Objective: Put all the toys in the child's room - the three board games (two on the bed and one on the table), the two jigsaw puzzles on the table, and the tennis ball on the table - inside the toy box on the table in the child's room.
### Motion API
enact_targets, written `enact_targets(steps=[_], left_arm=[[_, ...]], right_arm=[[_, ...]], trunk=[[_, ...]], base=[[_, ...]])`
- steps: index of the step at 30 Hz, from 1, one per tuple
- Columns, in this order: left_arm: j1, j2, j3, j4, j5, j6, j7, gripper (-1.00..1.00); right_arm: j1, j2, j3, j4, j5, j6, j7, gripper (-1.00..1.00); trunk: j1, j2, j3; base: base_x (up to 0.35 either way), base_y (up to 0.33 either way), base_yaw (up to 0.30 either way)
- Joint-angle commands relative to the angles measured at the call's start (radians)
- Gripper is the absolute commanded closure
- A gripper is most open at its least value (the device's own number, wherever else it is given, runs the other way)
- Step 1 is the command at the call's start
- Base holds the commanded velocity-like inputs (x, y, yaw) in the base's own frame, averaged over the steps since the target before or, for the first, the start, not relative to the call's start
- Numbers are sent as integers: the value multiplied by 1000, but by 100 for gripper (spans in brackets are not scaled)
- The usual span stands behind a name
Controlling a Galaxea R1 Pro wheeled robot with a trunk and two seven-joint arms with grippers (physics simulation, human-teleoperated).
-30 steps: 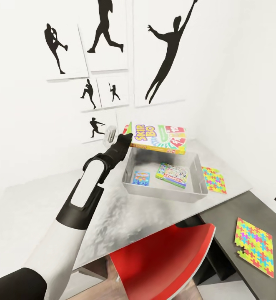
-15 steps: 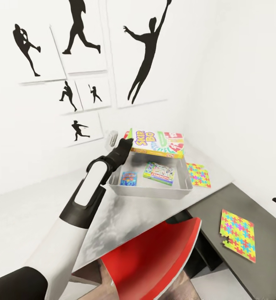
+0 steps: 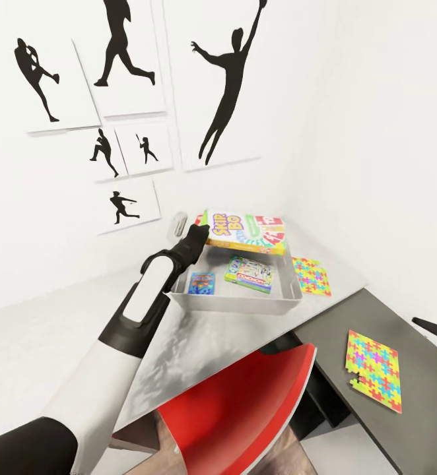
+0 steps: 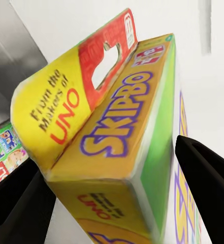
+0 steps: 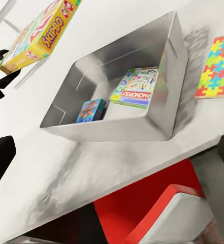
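White walls meet in a corner, and one wall carries a cluster of white panels with black baseball-player silhouettes (image 3: 226,86) — a large leaping figure beside smaller ones. Below stands the pale grey-white desk (image 3: 199,343), joined at its end to a lower dark grey side table (image 3: 410,343) — a red chair (image 3: 245,409) is tucked against the desk's near edge.
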Motion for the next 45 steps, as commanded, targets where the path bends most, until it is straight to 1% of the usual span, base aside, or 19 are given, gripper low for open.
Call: enact_targets(steps=[1, 3, 5, 8, 9, 12, 13, 16, 17, 20, 26, 33, 36, 37, 45], left_arm=[[-3, 0, 0, 6, 3, -3, 6, 100], [-14, 0, 2, 25, 4, -17, 6, 100], [-39, 0, 9, 56, 6, -29, 6, 100], [-92, -3, 20, 136, 9, -41, 5, 100], [-92, -3, 20, 136, 9, -41, 5, 100], [-150, -7, 24, 223, 12, -48, 4, 100], [-150, -7, 24, 223, 12, -48, 4, 100], [-195, -10, 24, 284, 13, -51, 5, 100], [-195, -10, 24, 284, 13, -51, 5, 100], [-219, -12, 23, 315, 11, -53, 5, 100], [-235, -13, 22, 343, 8, -55, 5, 100], [-236, -13, 19, 358, 1, -56, 5, 100], [-236, -12, 7, 360, -2, -56, 5, 100], [-236, -11, -3, 361, -4, -56, 4, 100], [-231, -10, -26, 363, -8, -56, 4, 100]], right_arm=[[0, 0, 3, 0, 4, 7, -6, -100], [1, 0, 9, 0, 9, 14, -18, -100], [2, 0, 12, -1, 12, 21, -26, -100], [2, 0, 14, -1, 15, 35, -33, -100], [2, 0, 14, -1, 15, 35, -33, -100], [3, 0, 15, -1, 16, 45, -36, -100], [3, 0, 15, -1, 16, 45, -36, -100], [3, 0, 15, -1, 16, 51, -38, -100], [3, 0, 15, -1, 16, 51, -38, -100], [3, 0, 16, -1, 17, 54, -38, -100], [3, 0, 16, -1, 17, 56, -39, -100], [3, 0, 16, -1, 17, 57, -39, -100], [3, 0, 16, -1, 17, 57, -39, -100], [3, 0, 16, -1, 17, 57, -39, -100], [3, 1, 16, -1, 16, 58, -39, -100]], trunk=[[1, -2, -2], [1, -2, -2], [1, -2, -2], [1, -2, -2], [1, -2, -2], [1, -2, -2], [1, -2, -2], [1, -2, -2], [1, -2, -2], [1, -2, -3], [1, -2, -8], [1, -2, -14], [1, -2, -15], [1, -2, -16], [1, -2, -16]], base=[[0, 0, -5], [0, 0, -4], [0, 0, -2], [0, 0, -1], [0, 0, -1], [0, 0, 0], [0, 0, 0], [0, 0, 0], [0, 0, 0], [0, 0, 0], [0, 0, 0], [0, 0, 0], [0, 0, 0], [0, 0, 0], [0, 0, -8]])
